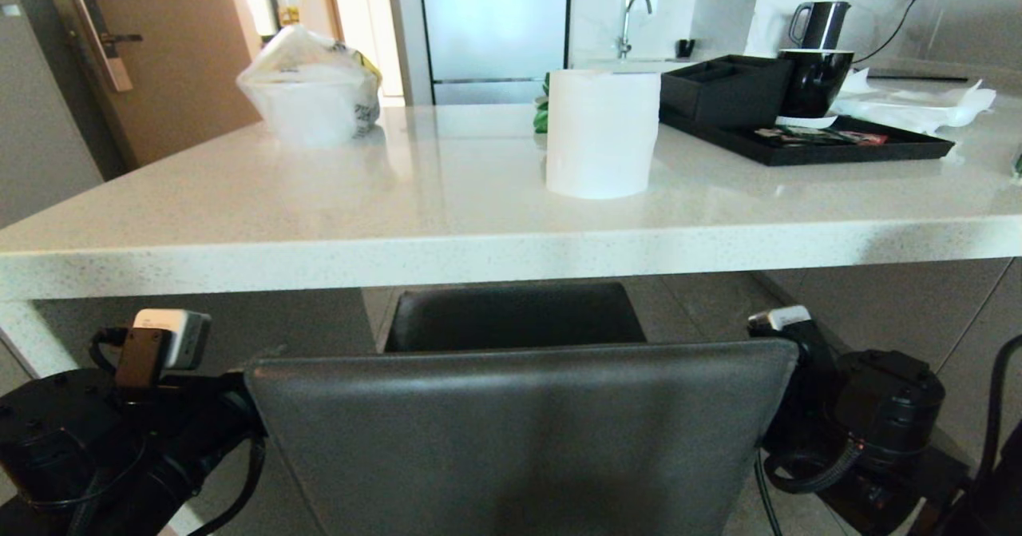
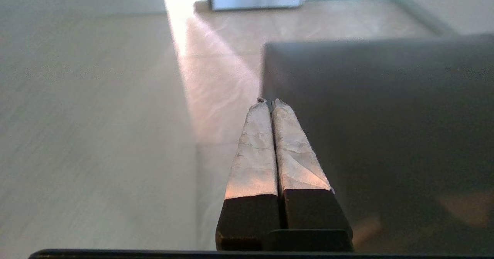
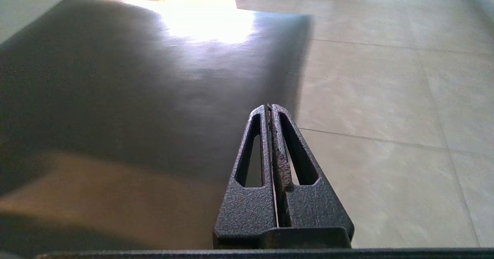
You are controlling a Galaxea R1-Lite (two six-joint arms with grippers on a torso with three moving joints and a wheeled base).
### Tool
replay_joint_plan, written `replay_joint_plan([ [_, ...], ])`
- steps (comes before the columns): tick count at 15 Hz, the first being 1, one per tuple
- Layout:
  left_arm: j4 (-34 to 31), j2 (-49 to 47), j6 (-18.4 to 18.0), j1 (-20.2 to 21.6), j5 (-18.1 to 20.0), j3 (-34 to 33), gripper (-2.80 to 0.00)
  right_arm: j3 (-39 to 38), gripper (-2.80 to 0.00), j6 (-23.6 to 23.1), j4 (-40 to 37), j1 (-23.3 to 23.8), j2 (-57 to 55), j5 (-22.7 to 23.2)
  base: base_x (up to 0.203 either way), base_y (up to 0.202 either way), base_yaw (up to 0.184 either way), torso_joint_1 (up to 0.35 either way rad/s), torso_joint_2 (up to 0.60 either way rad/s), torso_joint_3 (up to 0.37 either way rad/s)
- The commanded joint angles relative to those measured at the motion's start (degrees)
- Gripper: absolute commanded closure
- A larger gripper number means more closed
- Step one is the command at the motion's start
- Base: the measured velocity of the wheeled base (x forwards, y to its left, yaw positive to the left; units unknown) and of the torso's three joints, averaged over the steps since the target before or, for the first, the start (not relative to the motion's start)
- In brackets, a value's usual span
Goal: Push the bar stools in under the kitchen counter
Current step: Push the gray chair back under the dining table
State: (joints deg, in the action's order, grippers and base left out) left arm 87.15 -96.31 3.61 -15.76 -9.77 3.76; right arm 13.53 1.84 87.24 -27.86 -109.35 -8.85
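Closed left hand [image 2: 271,102] beside stool [image 2: 386,135]

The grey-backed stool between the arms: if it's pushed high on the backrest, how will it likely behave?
The grey stool looks tall, so a high push may tip it rather than slide it. Its padded back probably gives slightly. The left gripper and right gripper, both shut, flank its backrest, which should limit twisting.

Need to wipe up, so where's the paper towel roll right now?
In the head view the paper towel roll stands near the kitchen counter's front edge, just left of the black tray.
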Motion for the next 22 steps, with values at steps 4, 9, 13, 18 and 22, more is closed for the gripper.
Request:
replay_joint_plan([
  [4, 0.5, 1.1, 0.2, 4.0, -0.8, -1.9, 0.0, -2.2, 0.0, -0.3, 0.4, 2.7, 2.4, 0.0, -0.188, 0.0, -0.002, 0.001, 0.0, 0.001],
  [9, 0.5, 1.9, -0.1, 3.5, -0.3, -1.5, 0.0, -2.2, 0.0, -0.2, 0.4, 2.7, 2.9, 0.0, -0.177, 0.0, -0.002, 0.002, 0.0, 0.001],
  [13, 0.5, 2.2, 0.2, 3.5, -0.2, -2.4, 0.0, -3.1, 0.0, -0.2, 0.4, 2.2, 5.7, -0.1, 0.0, 0.0, 0.0, 0.0, 0.0, 0.0],
  [18, 0.5, 2.1, 0.0, 2.1, -0.1, -2.4, 0.0, -4.5, 0.0, 0.1, 0.4, -2.4, 5.5, -0.3, 0.0, 0.0, 0.0, 0.0, 0.0, 0.0],
  [22, 0.5, 2.1, 0.1, 2.1, -0.2, -2.4, 0.0, 0.2, 0.0, 0.3, 0.4, 1.3, 0.0, 0.7, 0.0, 0.0, 0.0, 0.0, 0.0, 0.0],
])
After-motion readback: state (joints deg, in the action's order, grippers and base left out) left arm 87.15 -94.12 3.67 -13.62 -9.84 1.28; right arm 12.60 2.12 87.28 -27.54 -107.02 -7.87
